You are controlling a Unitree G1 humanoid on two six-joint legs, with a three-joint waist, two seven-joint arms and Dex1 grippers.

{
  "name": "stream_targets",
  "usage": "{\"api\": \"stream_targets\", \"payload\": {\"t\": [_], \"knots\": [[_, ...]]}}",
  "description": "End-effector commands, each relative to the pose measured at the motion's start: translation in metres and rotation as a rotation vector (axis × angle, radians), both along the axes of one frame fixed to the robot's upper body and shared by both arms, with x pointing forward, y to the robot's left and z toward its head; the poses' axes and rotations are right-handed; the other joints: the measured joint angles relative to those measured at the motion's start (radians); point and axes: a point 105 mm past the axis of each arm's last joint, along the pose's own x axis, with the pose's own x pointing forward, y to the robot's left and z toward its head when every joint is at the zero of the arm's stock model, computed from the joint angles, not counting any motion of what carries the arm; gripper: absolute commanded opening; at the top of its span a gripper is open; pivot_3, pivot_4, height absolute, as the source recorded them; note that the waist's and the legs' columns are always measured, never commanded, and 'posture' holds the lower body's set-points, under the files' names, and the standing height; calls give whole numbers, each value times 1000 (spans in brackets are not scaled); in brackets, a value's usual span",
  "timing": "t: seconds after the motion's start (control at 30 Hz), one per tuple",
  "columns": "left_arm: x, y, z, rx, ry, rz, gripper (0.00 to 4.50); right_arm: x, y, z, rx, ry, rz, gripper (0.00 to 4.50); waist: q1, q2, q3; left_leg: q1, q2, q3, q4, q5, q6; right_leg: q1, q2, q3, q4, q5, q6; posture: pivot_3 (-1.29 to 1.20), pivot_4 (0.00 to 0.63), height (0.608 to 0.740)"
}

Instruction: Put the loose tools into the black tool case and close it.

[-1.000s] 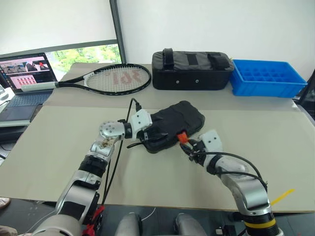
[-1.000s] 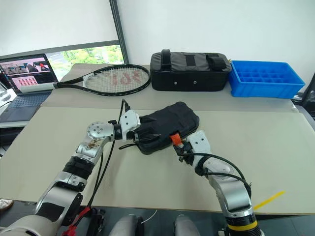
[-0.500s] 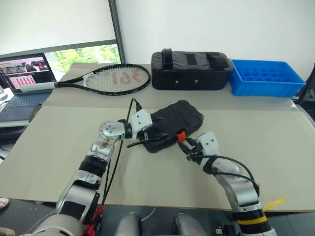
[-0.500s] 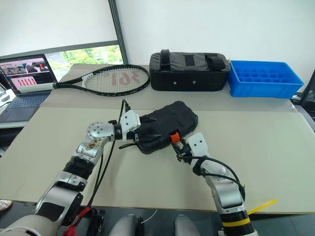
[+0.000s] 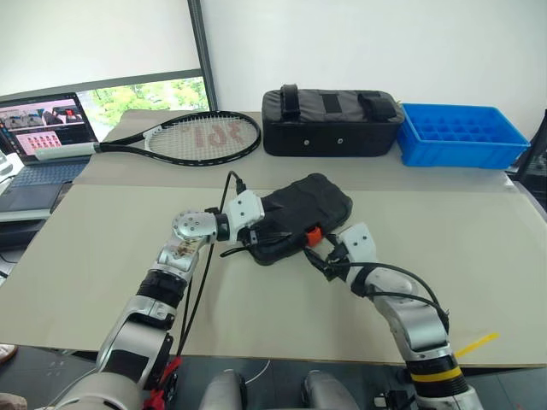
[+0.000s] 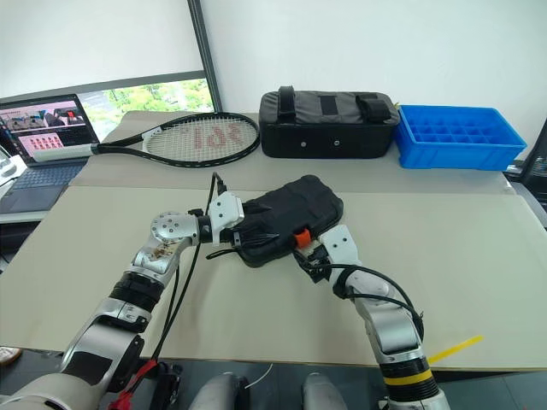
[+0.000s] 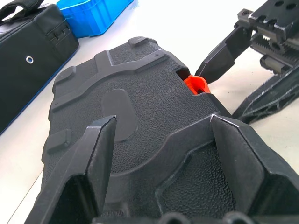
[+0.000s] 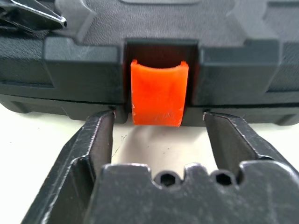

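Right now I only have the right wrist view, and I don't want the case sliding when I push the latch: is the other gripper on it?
Observer: Yes. The left gripper lies over the lid at the left end of the case, fingers spread.
Operator: Does the case sit flat?
Observer: It does. It lies shut and flat on the table, with the orange latch facing your right gripper.
Operator: What's behind it if it slides?
Observer: A black bag and a blue tray stand at the back edge, well apart from the case.
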Motion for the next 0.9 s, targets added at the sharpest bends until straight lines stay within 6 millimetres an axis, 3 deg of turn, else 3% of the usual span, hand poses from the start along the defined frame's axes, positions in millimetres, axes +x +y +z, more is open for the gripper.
{"api": "stream_targets", "payload": {"t": [0.03,0.1,0.2,0.27,0.6,0.7,0.77,0.9], "knots": [[-10,-2,-38,108,103,-26,3472,-5,0,26,21,-82,24,3525,1,0,0,0,0,0,0,0,0,0,0,0,0,0,0,0,150,708],[-10,-2,-38,109,104,-28,3472,-9,-2,27,23,-77,31,3525,3,0,-1,0,0,0,0,0,0,0,0,0,0,0,0,0,150,708],[-11,-2,-38,111,104,-32,3472,-12,1,26,21,-62,40,2888,2,-1,-1,0,0,0,-1,0,0,0,0,0,-1,0,0,0,150,708],[-11,-2,-38,112,104,-34,3472,-12,1,22,6,-44,42,2201,2,-1,-1,0,0,0,0,0,0,0,0,0,-1,0,0,0,150,708],[-11,-3,-39,111,105,-35,3472,-10,-1,15,-9,-24,35,2201,3,-1,-1,0,0,0,-1,0,0,0,0,0,-1,0,0,0,150,708],[-11,-3,-38,111,103,-34,3472,-8,-1,16,-10,-27,34,1622,3,-1,-1,0,0,0,-1,0,0,0,0,0,-2,0,0,0,150,708],[-11,-3,-38,111,103,-33,3472,-8,-1,15,-12,-27,33,958,4,-1,-1,0,0,0,-1,0,0,0,0,0,-2,0,0,0,150,708],[-11,-2,-39,110,105,-31,3472,-8,-1,15,-17,-26,32,958,4,-1,-1,0,0,0,-1,0,0,0,0,0,-2,0,0,0,150,708]]}}
